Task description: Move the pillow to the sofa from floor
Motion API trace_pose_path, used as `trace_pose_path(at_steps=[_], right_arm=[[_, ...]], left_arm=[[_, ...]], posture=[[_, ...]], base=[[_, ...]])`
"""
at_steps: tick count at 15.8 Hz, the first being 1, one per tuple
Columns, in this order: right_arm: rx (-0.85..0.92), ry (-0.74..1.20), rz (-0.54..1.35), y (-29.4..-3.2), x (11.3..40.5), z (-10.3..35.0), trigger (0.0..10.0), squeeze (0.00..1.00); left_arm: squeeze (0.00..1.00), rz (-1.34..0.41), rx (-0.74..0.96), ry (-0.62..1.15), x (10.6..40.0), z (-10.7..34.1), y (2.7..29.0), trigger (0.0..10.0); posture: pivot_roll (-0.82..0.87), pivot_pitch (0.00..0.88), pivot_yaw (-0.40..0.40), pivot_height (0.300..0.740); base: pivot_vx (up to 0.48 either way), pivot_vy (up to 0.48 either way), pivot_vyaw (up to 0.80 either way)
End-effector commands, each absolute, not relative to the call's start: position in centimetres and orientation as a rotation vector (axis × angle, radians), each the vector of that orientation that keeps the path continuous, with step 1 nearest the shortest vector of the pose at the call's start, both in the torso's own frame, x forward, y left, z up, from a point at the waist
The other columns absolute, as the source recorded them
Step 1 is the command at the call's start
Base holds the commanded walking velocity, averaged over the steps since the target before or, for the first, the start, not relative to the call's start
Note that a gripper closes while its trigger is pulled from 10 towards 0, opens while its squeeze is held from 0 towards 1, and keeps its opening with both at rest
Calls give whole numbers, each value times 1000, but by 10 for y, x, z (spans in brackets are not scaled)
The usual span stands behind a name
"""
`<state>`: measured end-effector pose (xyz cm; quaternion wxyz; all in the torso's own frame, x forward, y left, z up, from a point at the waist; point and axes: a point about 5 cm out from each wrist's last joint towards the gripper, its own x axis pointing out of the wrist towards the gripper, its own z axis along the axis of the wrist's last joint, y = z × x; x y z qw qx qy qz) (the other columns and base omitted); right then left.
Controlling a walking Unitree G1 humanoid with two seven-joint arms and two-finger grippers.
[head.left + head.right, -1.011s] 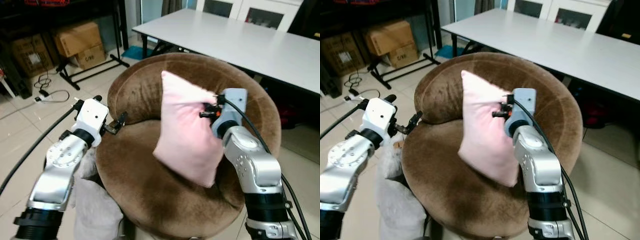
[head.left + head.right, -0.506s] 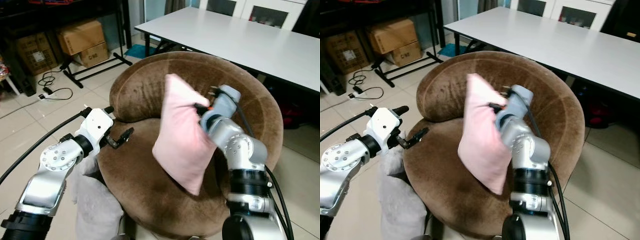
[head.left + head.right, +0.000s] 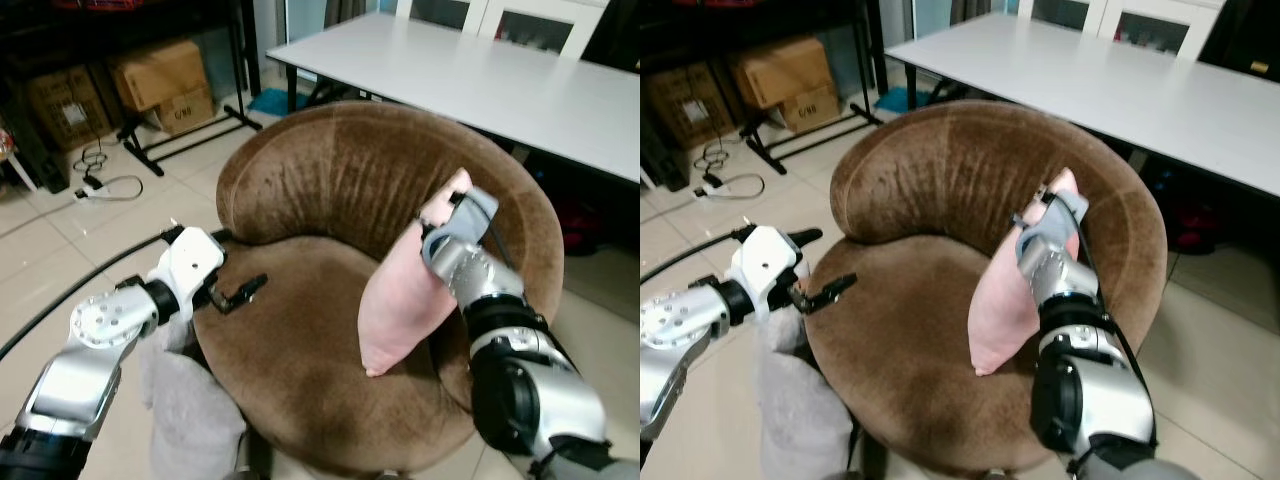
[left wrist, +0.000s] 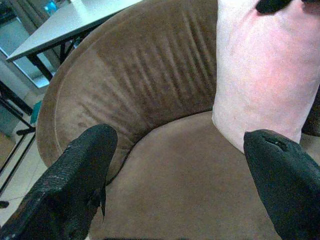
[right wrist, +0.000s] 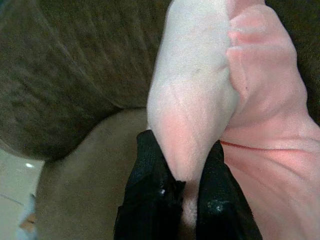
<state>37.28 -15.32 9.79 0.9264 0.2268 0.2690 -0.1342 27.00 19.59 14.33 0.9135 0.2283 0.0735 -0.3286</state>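
A pink pillow (image 3: 403, 296) stands on edge on the seat of the round brown sofa chair (image 3: 330, 170), leaning at the right side of its backrest. My right gripper (image 5: 184, 146) is shut on the pillow's upper corner (image 3: 447, 200), pinching a fold of fabric between both black fingers (image 5: 150, 175). Over the seat's left front edge, my left gripper (image 3: 240, 292) is open and holds nothing. Through its wrist camera, the pillow (image 4: 265, 75) shows beyond the wide-spread fingers (image 4: 75, 185).
A long white table (image 3: 500, 80) stands behind the chair. Cardboard boxes (image 3: 160, 75) and a black stand sit at the back left, with a cable (image 3: 100, 185) on the tiled floor. Grey pillows lie beside the chair's left front.
My right arm has swung the pillow from the middle of the chair down and to the right, against the backrest. The left gripper has dropped slightly by the seat edge.
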Motion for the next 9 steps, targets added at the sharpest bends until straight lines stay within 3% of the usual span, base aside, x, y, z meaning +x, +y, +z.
trace_pose_path(at_steps=[1, 5, 9], right_arm=[[434, 501, -255, -156, 378, 105, 10000, 1000], [454, 462, -286, -179, 380, 104, 10000, 1000], [431, 343, -403, -236, 381, 126, 10000, 1000]], left_arm=[[0, -679, 478, 158, 271, 144, 198, 10000], [0, -668, 474, 158, 271, 143, 199, 10000], [0, -617, 460, 136, 276, 143, 198, 10000]], posture=[[5, 0, -25, 740], [6, 0, -27, 740], [-14, 0, -21, 740]], base=[[0, 0, 0], [0, 0, 0], [0, 0, 0]])
